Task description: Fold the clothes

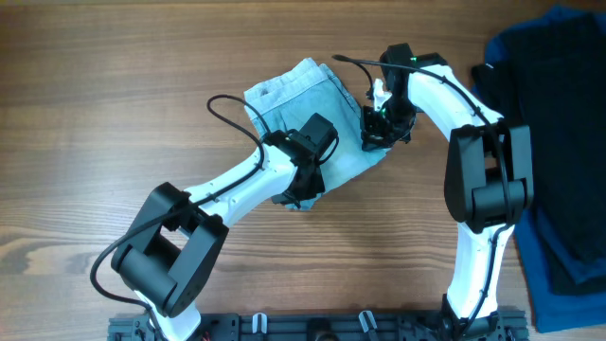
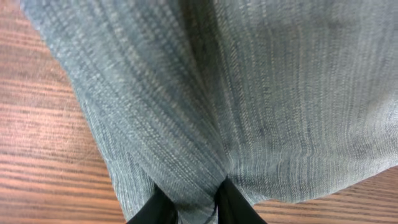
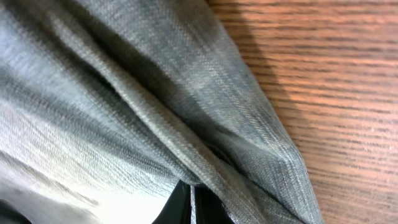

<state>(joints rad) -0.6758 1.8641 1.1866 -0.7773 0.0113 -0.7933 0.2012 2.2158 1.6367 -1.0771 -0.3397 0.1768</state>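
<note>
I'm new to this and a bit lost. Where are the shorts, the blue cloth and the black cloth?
shorts (image 1: 289,90), overhead view, upper denim panel.
blue cloth (image 1: 559,313), overhead view, lower right part.
black cloth (image 1: 568,142), overhead view, its middle.

Faded denim shorts (image 1: 294,95): coarse, matt woven cloth with fine ribbed twill lines. The wooden table (image 1: 104,85) beneath is smooth, its grain carrying a faint sheen. The robot arms (image 1: 241,180) have glossy white plastic shells and matt black joints. The dark blue garment (image 1: 559,38), seen from afar, appears to be soft matt cloth.
</note>
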